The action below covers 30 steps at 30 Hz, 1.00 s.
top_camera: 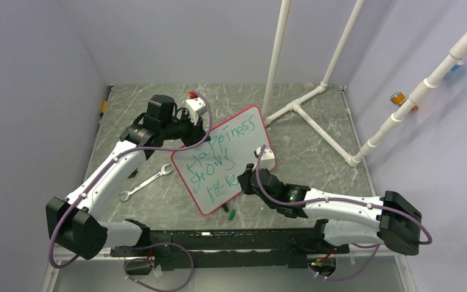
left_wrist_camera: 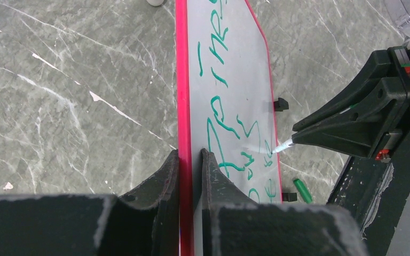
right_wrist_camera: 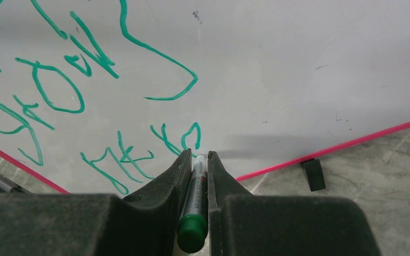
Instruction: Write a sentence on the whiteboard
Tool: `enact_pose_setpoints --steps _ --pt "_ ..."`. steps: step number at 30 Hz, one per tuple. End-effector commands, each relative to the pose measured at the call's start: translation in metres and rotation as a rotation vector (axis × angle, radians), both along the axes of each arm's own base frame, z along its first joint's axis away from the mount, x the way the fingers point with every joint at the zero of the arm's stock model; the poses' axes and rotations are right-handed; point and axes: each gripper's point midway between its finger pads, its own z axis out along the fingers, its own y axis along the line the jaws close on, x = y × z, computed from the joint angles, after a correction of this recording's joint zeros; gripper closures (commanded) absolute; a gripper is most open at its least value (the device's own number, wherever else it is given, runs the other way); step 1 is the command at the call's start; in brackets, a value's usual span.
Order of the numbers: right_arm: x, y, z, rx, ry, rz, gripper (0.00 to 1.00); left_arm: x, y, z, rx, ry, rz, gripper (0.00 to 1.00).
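**Top external view.** Nearest the camera is the black mounting rail [top_camera: 231, 240], which carries both arm bases. Behind it is the grey marbled table [top_camera: 316, 152].
- The whiteboard [top_camera: 246, 157], red-pink framed, sits mid-table, turned diagonally between the arms.
- The sentence [top_camera: 210, 170] is green, in three slanted lines, reading roughly "happiness grows here".
- The left gripper [top_camera: 202, 137] is at the board's far left edge. The right gripper [top_camera: 243, 180] is over its near right part.
- The wrench [top_camera: 146, 184] lies on the table just left of the board, not touching it.
- The green cap [top_camera: 231, 214] lies on the table beside the board's near corner.
- The white pipe frame [top_camera: 304, 109] stands at the rear right.

**Left wrist view.**
- Left gripper [left_wrist_camera: 190, 154]: jaws nearly closed, pinching the red edge of the whiteboard [left_wrist_camera: 245, 80], one finger on each face.
- Right gripper [left_wrist_camera: 297, 136]: carries the marker [left_wrist_camera: 283, 145], tip against the board.
- Two black clip feet [left_wrist_camera: 281, 104] sit on the opposite edge.

**Right wrist view.**
- Right gripper [right_wrist_camera: 198, 156]: jaws narrow, clamped on the marker [right_wrist_camera: 194, 213]. Its green end faces the camera.
- The marker tip touches the whiteboard [right_wrist_camera: 299, 80] at the end of the bottom line of the sentence [right_wrist_camera: 58, 90].
- One of the clip feet [right_wrist_camera: 313, 174] shows at the frame edge.
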Motion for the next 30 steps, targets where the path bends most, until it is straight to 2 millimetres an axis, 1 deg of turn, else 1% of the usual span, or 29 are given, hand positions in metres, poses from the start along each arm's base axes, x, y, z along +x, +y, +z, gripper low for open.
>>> enact_pose_setpoints --steps 1,3,5,10,12,14,15,16,21,24,27,30 --pt "0.01 -0.016 0.007 -0.019 -0.034 -0.079 1.0 0.012 0.002 0.019 0.017 -0.114 0.007 1.0" --pt "0.013 -0.018 0.015 -0.011 -0.051 -0.095 1.0 0.013 0.002 0.018 0.017 -0.113 0.006 1.0" --pt "0.016 -0.024 0.018 -0.033 -0.058 -0.106 1.0 0.013 0.002 0.018 0.018 -0.112 0.005 1.0" --pt "0.025 -0.031 0.038 -0.056 -0.097 -0.132 1.0 0.013 0.002 0.017 0.019 -0.112 0.006 1.0" --pt "0.026 -0.033 0.05 -0.06 -0.11 -0.136 1.0 0.013 0.002 0.016 0.022 -0.109 0.008 1.0" --pt "0.026 -0.038 0.067 -0.049 -0.128 -0.144 1.0 0.014 0.003 0.015 0.027 -0.109 0.011 1.0" --pt "0.024 -0.043 0.073 -0.046 -0.133 -0.152 1.0 0.015 0.004 0.015 0.031 -0.114 0.013 1.0" --pt "0.023 -0.05 0.085 -0.022 -0.149 -0.165 1.0 0.015 0.005 0.014 0.037 -0.113 0.018 1.0" --pt "0.012 -0.082 0.127 0.066 -0.203 -0.206 1.0 0.015 0.007 0.011 0.054 -0.111 0.024 1.0" --pt "0.005 -0.098 0.142 0.108 -0.216 -0.221 1.0 0.016 0.007 0.007 0.068 -0.083 0.021 1.0" --pt "0.0 -0.111 0.147 0.137 -0.222 -0.237 1.0 0.016 0.006 0.007 0.08 -0.054 0.012 1.0" --pt "-0.004 -0.119 0.145 0.148 -0.22 -0.245 1.0 0.011 0.004 0.004 0.078 -0.015 -0.006 1.0"
